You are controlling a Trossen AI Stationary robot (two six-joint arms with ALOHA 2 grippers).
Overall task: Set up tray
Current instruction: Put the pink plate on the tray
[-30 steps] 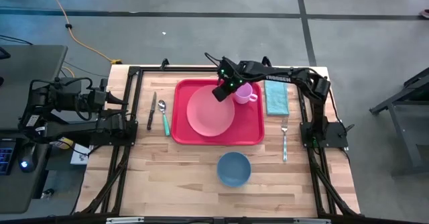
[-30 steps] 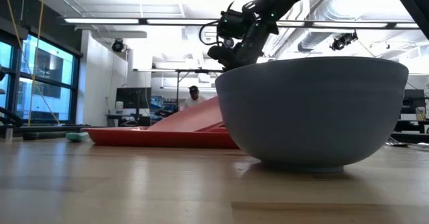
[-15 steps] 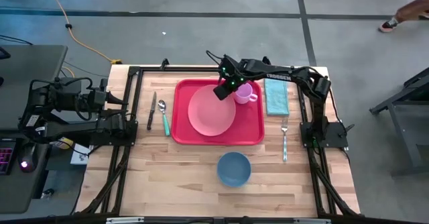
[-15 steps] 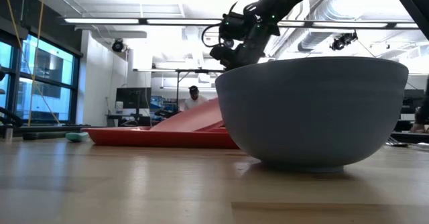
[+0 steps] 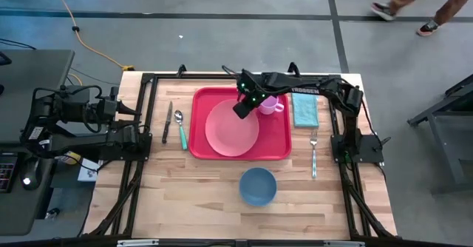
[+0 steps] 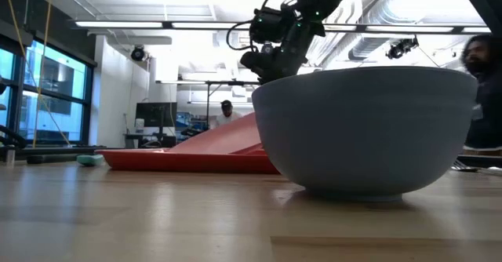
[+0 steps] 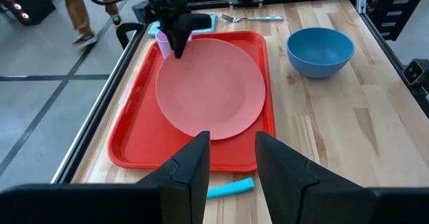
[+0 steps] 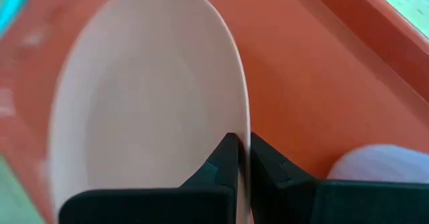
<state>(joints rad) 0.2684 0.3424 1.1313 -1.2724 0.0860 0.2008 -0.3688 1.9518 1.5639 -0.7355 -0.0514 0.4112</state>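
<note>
While your right gripper pinches the far rim of the pink plate, fingers nearly closed on the edge and that side tipped up, the plate is not yet flat on the red tray lying mid-table. You already have the pink mug on the tray's far right corner. I judge the blue bowl, fork, teal napkin, knife and spoon remain, all off the tray; your left gripper waits apart, open and empty.
</note>
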